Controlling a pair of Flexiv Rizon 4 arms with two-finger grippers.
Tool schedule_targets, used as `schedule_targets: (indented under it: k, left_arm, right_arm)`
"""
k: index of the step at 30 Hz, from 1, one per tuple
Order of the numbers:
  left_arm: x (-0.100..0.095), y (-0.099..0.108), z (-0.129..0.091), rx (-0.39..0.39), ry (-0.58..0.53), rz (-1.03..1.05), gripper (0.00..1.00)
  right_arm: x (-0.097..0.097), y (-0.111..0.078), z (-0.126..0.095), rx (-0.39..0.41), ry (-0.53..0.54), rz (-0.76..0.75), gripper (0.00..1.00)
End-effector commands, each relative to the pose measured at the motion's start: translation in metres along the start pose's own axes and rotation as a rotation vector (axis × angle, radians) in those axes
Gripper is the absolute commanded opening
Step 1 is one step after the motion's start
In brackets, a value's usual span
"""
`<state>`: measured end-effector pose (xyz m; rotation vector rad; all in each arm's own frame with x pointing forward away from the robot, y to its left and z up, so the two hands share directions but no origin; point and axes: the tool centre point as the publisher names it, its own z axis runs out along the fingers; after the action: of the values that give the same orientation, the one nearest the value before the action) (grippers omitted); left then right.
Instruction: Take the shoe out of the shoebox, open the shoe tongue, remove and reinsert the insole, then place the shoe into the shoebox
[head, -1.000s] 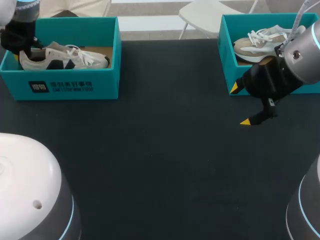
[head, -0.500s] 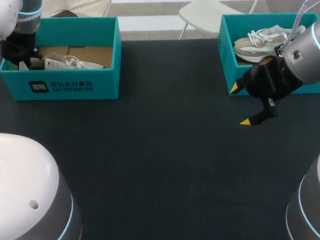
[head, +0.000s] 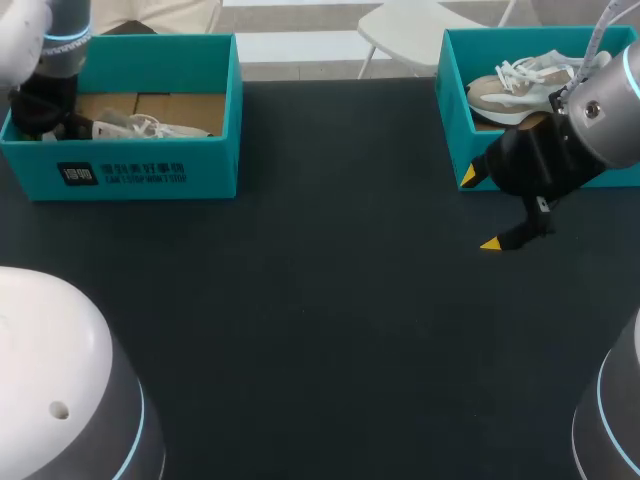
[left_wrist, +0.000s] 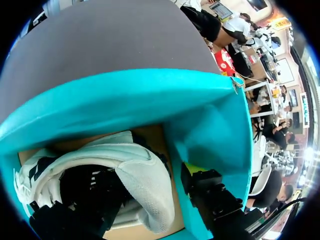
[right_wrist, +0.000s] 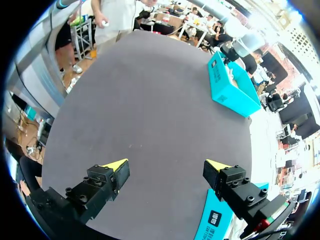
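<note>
- The dark surface (head: 320, 300) carries two teal boxes, well apart, at its far corners.
- The left shoebox (head: 150, 175) holds the white shoe (head: 140, 127), lying on the cardboard floor.
- The second shoebox (head: 455, 110), on the right, holds a second shoe (head: 520, 85), beige and white.
- The left claw (head: 50, 118) sits inside the left shoebox at the shoe's heel. It is spread, and its outer finger (left_wrist: 192, 172) stands just beside the heel.
- The right claw (head: 479, 210) hangs wide and empty over the bare surface, in front of the second shoebox.
</note>
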<state>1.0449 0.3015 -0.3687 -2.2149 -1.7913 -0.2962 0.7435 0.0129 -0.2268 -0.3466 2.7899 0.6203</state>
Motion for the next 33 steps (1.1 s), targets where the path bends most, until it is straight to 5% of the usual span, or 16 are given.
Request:
schedule_targets:
  k: [1, 6, 17, 24, 26, 31, 33]
  left_arm:
    - [0.004, -0.003, -0.014, -0.014, -0.020, 0.002, 0.76]
    - [0.005, -0.004, -0.039, -0.044, -0.051, 0.008, 0.66]
    - [0.011, -0.018, -0.093, -0.132, -0.146, -0.046, 0.66]
    - [0.018, -0.036, -0.130, -0.092, -0.314, -0.164, 0.79]
    - [0.015, -0.042, -0.139, -0.075, -0.325, -0.161, 1.00]
    - [0.013, -0.044, -0.142, -0.062, -0.322, -0.152, 1.00]
    - [0.013, -0.044, -0.142, -0.062, -0.322, -0.152, 1.00]
  right_arm:
    - [0.000, 0.000, 0.001, 0.003, -0.001, 0.000, 1.00]
    - [0.000, 0.000, 0.001, 0.003, -0.001, 0.000, 1.00]
    - [0.000, 0.000, 0.001, 0.003, -0.001, 0.000, 1.00]
    - [0.000, 0.000, 0.001, 0.003, -0.001, 0.000, 1.00]
    - [0.000, 0.000, 0.001, 0.003, -0.001, 0.000, 1.00]
    - [-0.056, -0.006, -0.012, 0.090, -0.124, 0.301, 1.00]
    - [-0.077, -0.015, -0.017, 0.066, -0.212, 0.467, 1.00]
